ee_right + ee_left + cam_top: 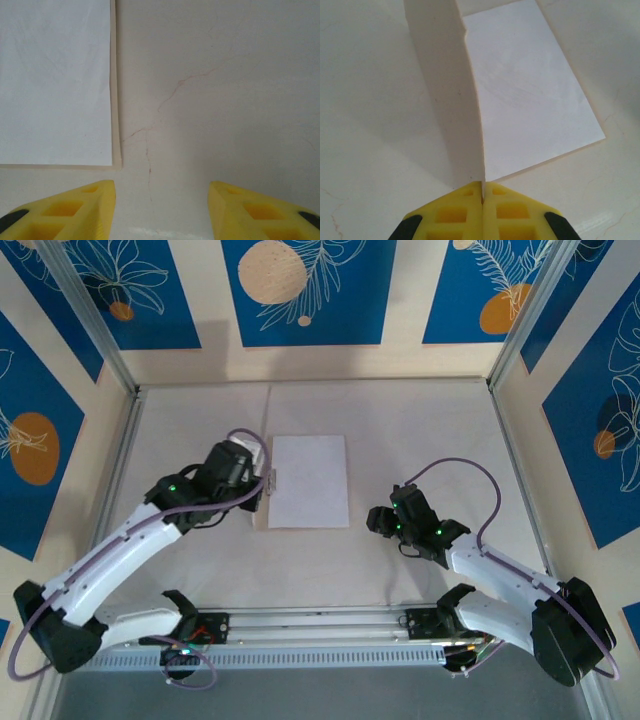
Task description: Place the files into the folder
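Yellow fingertips of the left claw (482, 192) are pinched tight on the near edge of the folder (445, 85) cover, which stands upright straight ahead of it. The white files (530, 90) lie flat on the folder's lower half, just ahead and right of that claw, a thin tan border showing around them. The right claw (161, 186) is half open over bare tabletop (225, 100), the files' corner ahead to its left. Closing looks like the step: swing the cover rightward in a gentle arc, keeping the spine planted, and release only when it lies nearly flat, so the sheets don't slide
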Robot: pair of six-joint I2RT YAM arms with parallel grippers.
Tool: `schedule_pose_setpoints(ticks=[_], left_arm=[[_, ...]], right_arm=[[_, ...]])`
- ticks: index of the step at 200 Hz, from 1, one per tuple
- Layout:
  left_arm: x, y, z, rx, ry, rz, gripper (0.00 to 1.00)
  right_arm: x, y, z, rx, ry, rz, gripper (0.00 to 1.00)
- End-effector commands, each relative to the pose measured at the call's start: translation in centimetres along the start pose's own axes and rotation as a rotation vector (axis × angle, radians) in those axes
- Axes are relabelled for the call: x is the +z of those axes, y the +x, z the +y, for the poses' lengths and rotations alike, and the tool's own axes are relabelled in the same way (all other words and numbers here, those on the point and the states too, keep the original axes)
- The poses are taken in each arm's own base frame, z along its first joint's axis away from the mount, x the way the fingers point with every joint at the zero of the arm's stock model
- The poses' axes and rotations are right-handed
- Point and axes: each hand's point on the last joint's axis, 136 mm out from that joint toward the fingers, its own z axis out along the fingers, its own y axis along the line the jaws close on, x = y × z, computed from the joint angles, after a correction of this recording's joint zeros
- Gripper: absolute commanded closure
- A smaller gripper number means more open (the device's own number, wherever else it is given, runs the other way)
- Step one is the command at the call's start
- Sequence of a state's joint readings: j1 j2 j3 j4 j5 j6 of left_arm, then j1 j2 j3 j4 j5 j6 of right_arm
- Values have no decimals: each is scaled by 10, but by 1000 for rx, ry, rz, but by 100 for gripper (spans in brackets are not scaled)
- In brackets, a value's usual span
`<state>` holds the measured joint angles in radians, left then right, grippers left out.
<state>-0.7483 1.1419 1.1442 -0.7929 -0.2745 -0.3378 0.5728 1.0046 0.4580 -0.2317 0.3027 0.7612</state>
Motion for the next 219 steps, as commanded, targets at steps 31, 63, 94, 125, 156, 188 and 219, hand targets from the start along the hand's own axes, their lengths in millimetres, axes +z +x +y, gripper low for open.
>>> schedule_pose_setpoints(ticks=[31,63,94,125,156,188,219], left_arm=[[27,12,-34,125,-94,86,100],[51,23,-55,114,-139,175,100],[70,28,-88,113,-140,215,100],[95,35,-114,84,-167,285,100],[118,32,-130,91,-199,316,100],[122,17,-146,107,-145,284,95],[114,1,-142,130,-174,254,51]], right_arm=[[-4,-6,5,23,-18,-9,48],[-4,-6,3,31,-11,-10,48],[-4,-6,4,27,-23,-9,48],[-6,-5,3,28,-28,-16,48],[-10,-4,0,39,-32,-36,47],[-14,-5,-2,45,-39,-48,47],[-12,-6,0,47,-51,-39,46]])
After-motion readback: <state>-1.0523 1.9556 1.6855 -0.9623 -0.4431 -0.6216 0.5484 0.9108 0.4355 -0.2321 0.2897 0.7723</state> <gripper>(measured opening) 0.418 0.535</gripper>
